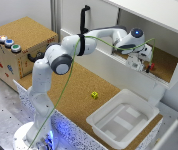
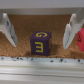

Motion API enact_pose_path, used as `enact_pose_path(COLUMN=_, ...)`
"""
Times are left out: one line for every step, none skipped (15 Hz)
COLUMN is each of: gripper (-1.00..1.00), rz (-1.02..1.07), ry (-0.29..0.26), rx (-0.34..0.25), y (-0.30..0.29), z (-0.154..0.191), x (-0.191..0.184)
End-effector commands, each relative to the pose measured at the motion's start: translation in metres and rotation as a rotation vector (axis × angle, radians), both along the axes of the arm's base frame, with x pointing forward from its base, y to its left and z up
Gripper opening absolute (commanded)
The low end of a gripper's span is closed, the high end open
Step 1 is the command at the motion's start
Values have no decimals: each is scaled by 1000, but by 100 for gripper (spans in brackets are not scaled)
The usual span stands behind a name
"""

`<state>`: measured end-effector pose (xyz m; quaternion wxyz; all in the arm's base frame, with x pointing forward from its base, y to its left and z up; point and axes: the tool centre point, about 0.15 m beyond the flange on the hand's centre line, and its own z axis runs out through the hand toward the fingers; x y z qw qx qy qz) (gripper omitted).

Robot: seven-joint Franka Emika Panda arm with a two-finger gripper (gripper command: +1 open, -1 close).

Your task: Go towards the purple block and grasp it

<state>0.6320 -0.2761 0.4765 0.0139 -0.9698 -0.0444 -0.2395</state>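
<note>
So we've got the purple block [image 2: 41, 43] sitting square between the two fingers [image 2: 8, 29], which are spread wide apart with clear gaps on both sides, nothing gripped. It's a cube, so no real long axis to speak of; the face toward the wrist camera shows a yellow "3" upright, and the top face has another yellow mark we can't quite read. It rests flat on the cork floor of the shelf [image 1: 164, 62].

From the exterior view the block is pretty much hidden behind the gripper [image 1: 137, 62], which is reaching into the shelf. Something red [image 2: 81, 39] sits just outside one finger, cut off at the frame edge, but it looks like another cube.

The white bin [image 1: 123, 118] looks empty, and a small yellow cube [image 1: 94, 95] sits on the cork table [image 1: 74, 95] near it, outside the bin.
</note>
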Motion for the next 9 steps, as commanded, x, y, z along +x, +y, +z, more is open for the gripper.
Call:
enact_pose_path(gripper=100, rz=-190, ry=137, rx=-66, y=24, z=5, x=18)
enact_pose_path(gripper=100, rz=-209, ry=126, rx=-90, y=28, z=4, x=21)
enact_pose_path(gripper=100, rz=-225, ry=121, rx=-108, y=29, z=2, x=26)
enact_pose_path(gripper=100, rz=-239, ry=116, rx=-106, y=27, z=2, x=30)
enact_pose_path(gripper=100, rz=-253, ry=106, rx=-115, y=25, z=3, x=33)
enact_pose_path(gripper=100, rz=-241, ry=103, rx=-114, y=22, z=2, x=38)
enact_pose_path(gripper=100, rz=-247, ry=101, rx=-124, y=18, z=1, x=40)
enact_pose_path(gripper=100, rz=-244, ry=100, rx=-109, y=14, z=0, x=41)
enact_pose_path(gripper=100, rz=-248, ry=102, rx=-103, y=10, z=-1, x=41)
